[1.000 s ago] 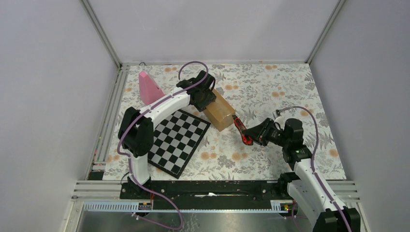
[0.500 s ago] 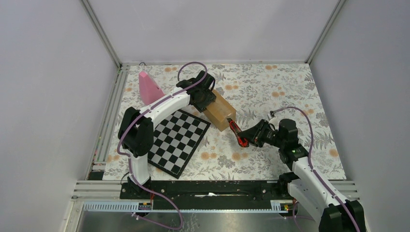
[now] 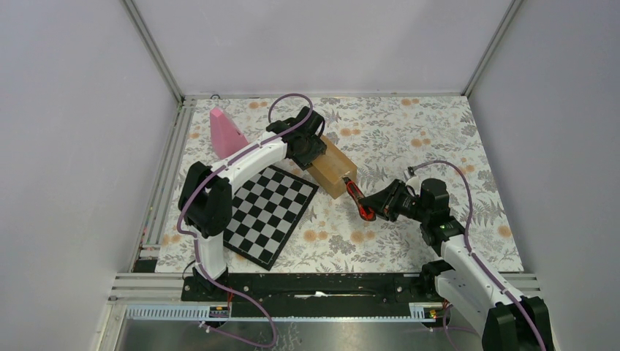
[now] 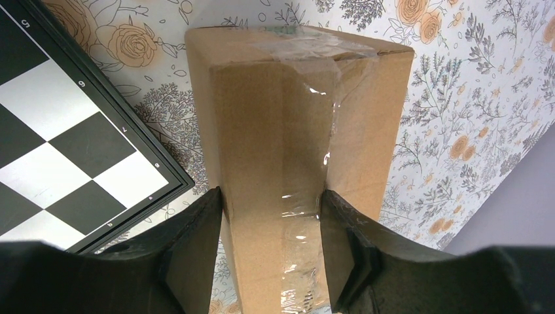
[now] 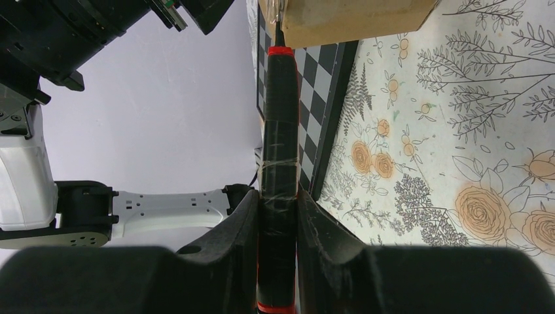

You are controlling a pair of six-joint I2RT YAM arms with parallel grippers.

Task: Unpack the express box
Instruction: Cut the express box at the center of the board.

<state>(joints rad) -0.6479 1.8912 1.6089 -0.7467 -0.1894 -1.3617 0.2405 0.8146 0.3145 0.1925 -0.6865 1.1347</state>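
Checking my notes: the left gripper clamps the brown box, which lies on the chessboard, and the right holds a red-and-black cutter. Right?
Not quite: the left wrist view shows the express box on the floral cloth beside the chessboard, not on it. The left gripper does clamp it, and the right gripper holds the cutter.

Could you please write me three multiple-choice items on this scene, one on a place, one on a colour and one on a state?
1. From the top camera, where does the chessboard lie relative to the express box?
A. on top of it
B. to its left
C. to its right

2. What colour is the knife in the right gripper?
A. red and black
B. blue and white
C. all yellow

3. What is the left gripper doing?
A. standing open above the chessboard
B. holding a cup
C. clamping the express box

Answers: B, the board sits left of the box; A, red ends on a black body; C, it grips both sides of the box.
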